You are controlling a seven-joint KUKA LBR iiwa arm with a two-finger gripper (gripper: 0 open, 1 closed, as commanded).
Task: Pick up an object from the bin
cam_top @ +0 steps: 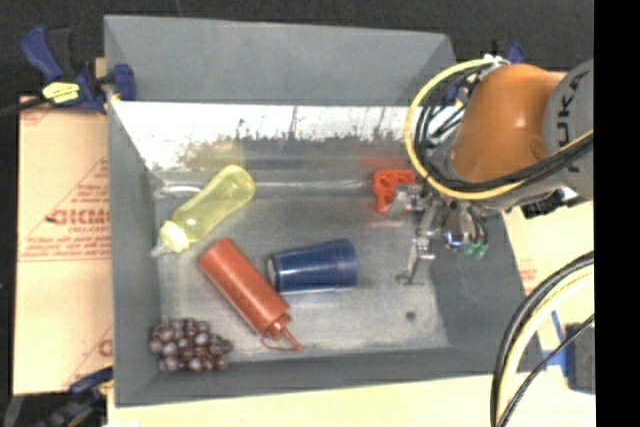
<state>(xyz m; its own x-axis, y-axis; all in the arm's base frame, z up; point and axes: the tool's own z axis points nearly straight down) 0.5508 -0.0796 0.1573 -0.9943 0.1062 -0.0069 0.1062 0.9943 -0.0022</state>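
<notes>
**Grey bin on dark floor, gripper at its right side**

Dark carpet lies all round a grey metal bin (pixel 280 65), whose floor fills the middle of the frame. From the right edge the arm comes in, its wrist under a rounded orange cover (pixel 505 120) looped with yellow and black cables (pixel 428 120).

Below that cover the gripper (pixel 414 270) hangs at the right side of the bin floor, over a bare grey patch. From this angle I cannot tell how far it is open, and no object can be made out in its grasp.

Nearest to it is a small orange plastic piece (pixel 392 187), just up and to the left, close to the back wall. A dark blue cylindrical cup (pixel 312 266) lies on its side to the gripper's left, near but apart from it.

Beside the cup a red squeeze bottle (pixel 245 290) lies slantwise, its nozzle pointing to the lower right. A pale yellow bottle (pixel 210 205) lies slantwise above it, toward the upper left of the floor. A bunch of dark purple grapes (pixel 187 345) sits in the lower left corner, well apart from the gripper.
</notes>
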